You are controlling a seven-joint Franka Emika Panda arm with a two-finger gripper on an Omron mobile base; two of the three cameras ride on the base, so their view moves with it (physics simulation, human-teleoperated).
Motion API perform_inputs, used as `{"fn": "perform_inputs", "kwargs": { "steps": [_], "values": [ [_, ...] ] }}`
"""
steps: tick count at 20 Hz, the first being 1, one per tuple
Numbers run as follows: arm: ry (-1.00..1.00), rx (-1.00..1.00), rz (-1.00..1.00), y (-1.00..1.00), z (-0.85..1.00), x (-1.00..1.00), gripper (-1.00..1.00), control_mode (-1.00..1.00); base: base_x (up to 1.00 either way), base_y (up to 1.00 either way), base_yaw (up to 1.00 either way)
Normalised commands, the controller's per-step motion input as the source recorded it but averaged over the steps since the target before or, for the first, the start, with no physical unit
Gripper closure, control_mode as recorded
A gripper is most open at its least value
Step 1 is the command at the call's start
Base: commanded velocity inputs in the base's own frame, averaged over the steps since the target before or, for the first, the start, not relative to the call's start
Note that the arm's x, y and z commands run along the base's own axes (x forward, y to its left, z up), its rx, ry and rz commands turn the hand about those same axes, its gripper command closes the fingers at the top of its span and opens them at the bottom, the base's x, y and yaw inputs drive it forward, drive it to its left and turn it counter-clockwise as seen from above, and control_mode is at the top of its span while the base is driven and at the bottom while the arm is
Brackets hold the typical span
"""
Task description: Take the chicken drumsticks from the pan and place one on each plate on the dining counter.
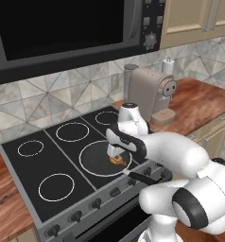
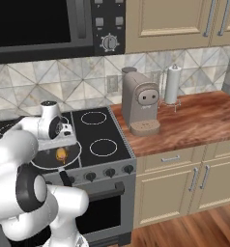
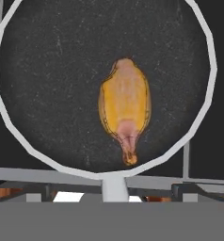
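The pan (image 1: 91, 163) sits on the front center burner of the black stove (image 1: 34, 165), its thin black handle (image 1: 143, 177) pointing toward the front edge. One orange-brown chicken drumstick (image 3: 125, 106) lies inside the pan (image 3: 48, 84), thin end toward the handle side. It also appears as the drumstick (image 1: 119, 161) under the hand, and as the drumstick (image 2: 61, 154) in the pan (image 2: 74, 155). My gripper (image 1: 115, 153) hangs open just above it, pointing straight down with nothing between its fingers. The plates and the dining counter are out of view.
A beige coffee machine (image 2: 141, 101) stands on the wood counter (image 2: 194, 120) right of the stove, with a paper towel roll (image 2: 172, 84) behind it. A dark microwave (image 1: 62, 28) hangs over the stove. Five burner rings are bare.
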Motion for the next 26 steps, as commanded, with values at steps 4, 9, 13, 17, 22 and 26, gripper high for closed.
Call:
{"fn": "perform_inputs", "kwargs": {
  "steps": [4, 9, 13, 17, 22, 26],
  "values": [
    [0.0, 0.04, 0.0, 0.02, -0.29, 0.34, -1.0, -1.0, 0.0, 0.0, 0.0],
    [0.0, 0.0, 0.0, 0.12, -0.3, 0.33, -1.0, -1.0, 0.0, 0.0, 0.0],
    [0.0, 0.0, 0.0, 0.13, -0.29, 0.32, -1.0, -1.0, 0.0, 0.0, 0.0],
    [0.0, 0.0, 0.0, 0.04, -0.2, 0.36, -1.0, -1.0, 0.0, 0.0, 0.0],
    [0.02, 0.0, 0.0, 0.05, -0.19, 0.25, -1.0, -1.0, 0.0, 0.0, 0.0],
    [0.03, 0.0, 0.0, 0.12, -0.21, 0.05, -1.0, -1.0, 0.0, 0.0, 0.0]
  ]
}}
